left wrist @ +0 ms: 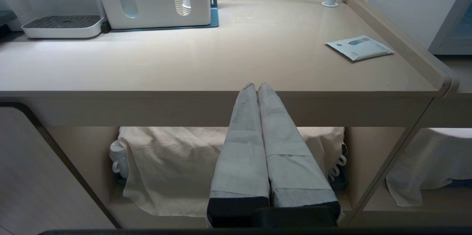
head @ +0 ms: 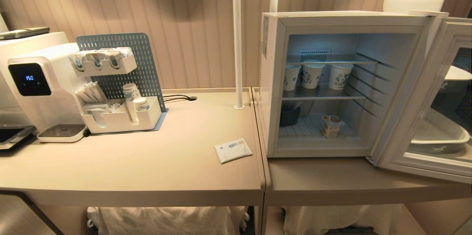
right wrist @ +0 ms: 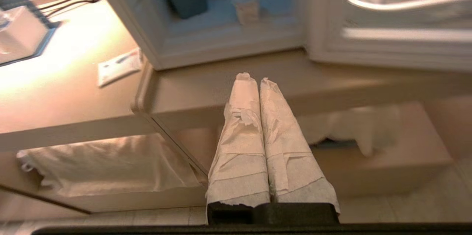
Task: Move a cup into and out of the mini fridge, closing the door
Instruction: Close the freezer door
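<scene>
The cup stands upright on the bottom floor of the mini fridge, near the middle and towards the front lip, its yellow-orange foil lid facing up and nothing touching it. A dark container sits in the back left corner of that same compartment, well apart from the cup. On the glass shelf above, three paper cups with blue prints stand in a row. The door is swung fully open to the right, its glass pane angled away from the cabinet. The fridge rests on the right-hand worktop, close to that worktop's left edge, where it butts against the left-hand worktop. A flat white sachet lies on the left-hand worktop near its right edge, just beside the fridge's front left corner. Farther left, near the back edge, stands a white organiser with stacked cups, and a water dispenser occupies the far left corner. The right gripper is clenched on nothing, its wrapped fingers pressed together and held off the front edge of the fridge's worktop. The left gripper is likewise clenched and empty, at the front edge of the left-hand worktop.
</scene>
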